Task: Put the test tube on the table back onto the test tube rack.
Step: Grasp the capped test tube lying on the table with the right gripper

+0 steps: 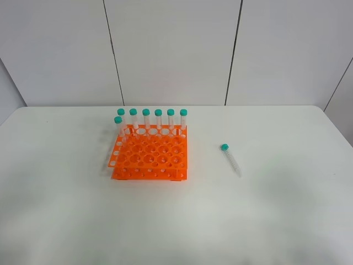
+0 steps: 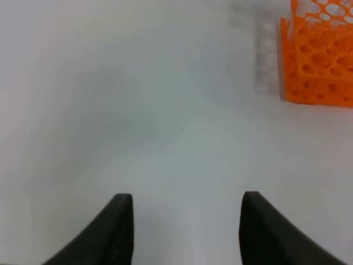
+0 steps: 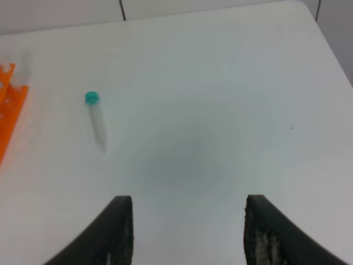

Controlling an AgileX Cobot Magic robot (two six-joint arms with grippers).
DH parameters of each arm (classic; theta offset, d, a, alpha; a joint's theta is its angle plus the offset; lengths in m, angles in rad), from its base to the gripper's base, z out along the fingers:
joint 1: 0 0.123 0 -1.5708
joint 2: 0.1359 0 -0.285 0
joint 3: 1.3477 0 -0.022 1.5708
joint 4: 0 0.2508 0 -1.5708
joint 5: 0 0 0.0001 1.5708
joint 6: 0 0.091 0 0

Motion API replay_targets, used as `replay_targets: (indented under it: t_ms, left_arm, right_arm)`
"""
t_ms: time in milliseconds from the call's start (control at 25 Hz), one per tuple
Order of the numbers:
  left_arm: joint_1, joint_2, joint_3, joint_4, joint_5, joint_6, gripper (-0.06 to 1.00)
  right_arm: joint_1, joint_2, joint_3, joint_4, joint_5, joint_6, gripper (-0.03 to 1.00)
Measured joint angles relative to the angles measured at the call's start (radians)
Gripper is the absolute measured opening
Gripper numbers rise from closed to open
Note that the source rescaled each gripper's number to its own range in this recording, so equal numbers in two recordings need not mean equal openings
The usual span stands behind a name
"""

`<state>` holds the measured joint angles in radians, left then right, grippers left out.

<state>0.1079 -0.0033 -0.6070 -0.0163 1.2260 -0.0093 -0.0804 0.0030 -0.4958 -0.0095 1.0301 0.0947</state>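
Note:
A clear test tube with a teal cap lies flat on the white table, right of the orange test tube rack. The same tube shows in the right wrist view, ahead of my right gripper and off to one side; that gripper is open and holds nothing. Part of the rack shows in the left wrist view, well ahead of my open, empty left gripper. Neither arm appears in the high view.
Several teal-capped tubes stand upright in the rack's back row and left side. Behind the table rises a white panelled wall. The table's right edge is far from the lying tube.

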Motion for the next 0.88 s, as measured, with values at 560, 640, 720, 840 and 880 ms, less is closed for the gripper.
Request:
replay_targets:
  t_ms: [560, 640, 720, 840, 880]
  left_arm:
    - [0.000, 0.000, 0.000, 0.000, 0.000, 0.000, 0.81]
    - [0.000, 0.000, 0.000, 0.000, 0.000, 0.000, 0.81]
    - [0.000, 0.000, 0.000, 0.000, 0.003, 0.000, 0.81]
    - [0.000, 0.000, 0.000, 0.000, 0.003, 0.000, 0.81]
    - [0.000, 0.000, 0.000, 0.000, 0.003, 0.000, 0.81]
  right_arm:
    - [0.000, 0.000, 0.000, 0.000, 0.000, -0.001, 1.00]
    - [0.000, 0.000, 0.000, 0.000, 0.000, -0.006, 1.00]
    - [0.000, 0.000, -0.008, 0.000, 0.000, -0.019, 1.00]
    - [0.000, 0.007, -0.030, 0.010, -0.001, -0.038, 1.00]
    - [0.000, 0.021, -0.039, 0.010, -0.001, -0.040, 1.00]
